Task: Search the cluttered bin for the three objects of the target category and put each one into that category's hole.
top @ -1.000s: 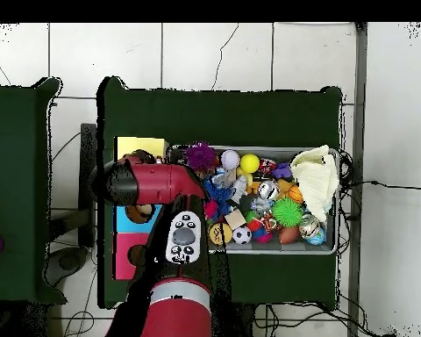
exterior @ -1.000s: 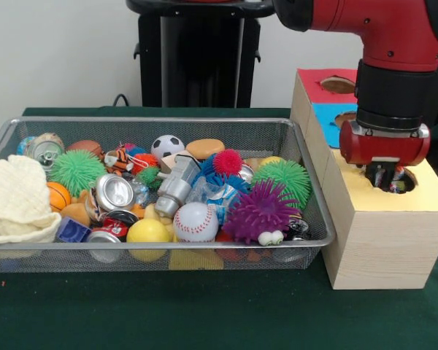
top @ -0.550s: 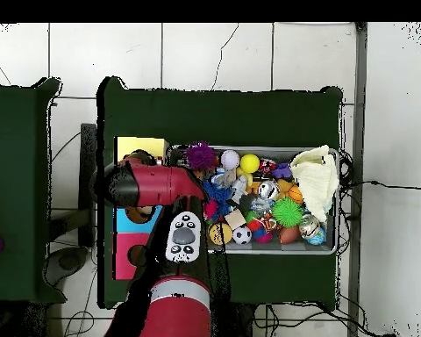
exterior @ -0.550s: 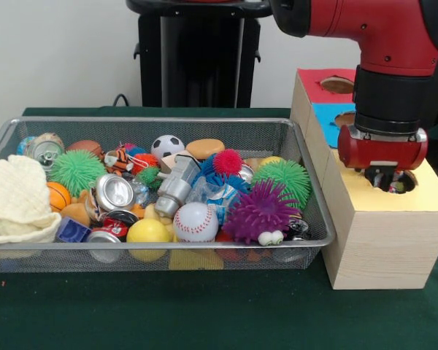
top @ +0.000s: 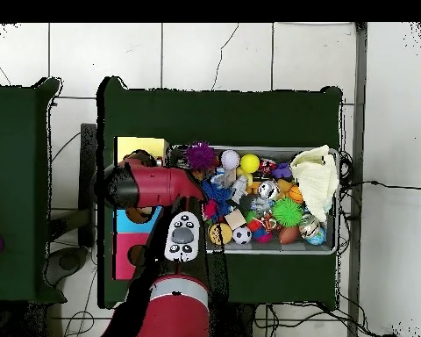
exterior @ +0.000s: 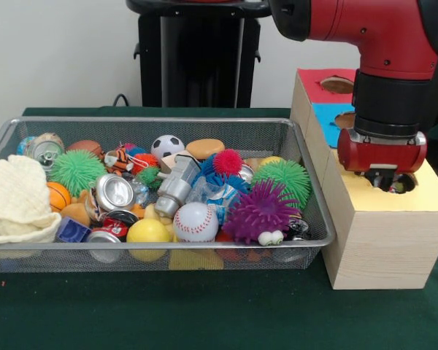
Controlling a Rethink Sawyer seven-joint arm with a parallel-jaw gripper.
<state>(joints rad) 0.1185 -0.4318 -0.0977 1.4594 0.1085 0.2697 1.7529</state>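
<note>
A wire mesh bin (exterior: pixel 153 248) holds a heap of toys: a purple spiky ball (exterior: pixel 260 210), a green spiky ball (exterior: pixel 283 179), a baseball (exterior: pixel 195 222), a small soccer ball (exterior: pixel 167 146), a yellow ball (exterior: pixel 147 232) and crushed cans (exterior: pixel 114 192). Right of the bin stands a wooden box (exterior: pixel 379 233) with red, blue and yellow tops. My gripper (exterior: pixel 385 179) hangs just over the yellow top's hole (exterior: pixel 401 184), its tip at the rim. In the overhead view the red arm (top: pixel 148 184) covers the gripper beside the yellow section (top: pixel 142 147).
A cream cloth (exterior: pixel 14 200) fills the bin's left end. The red hole (exterior: pixel 338 84) and blue hole (exterior: pixel 346 118) lie behind my wrist. Green cloth covers the table (exterior: pixel 204 313). A black pedestal (exterior: pixel 197 55) stands behind the bin.
The wrist has sunk slightly over the yellow hole across the frames. Nothing in the bin has moved.
</note>
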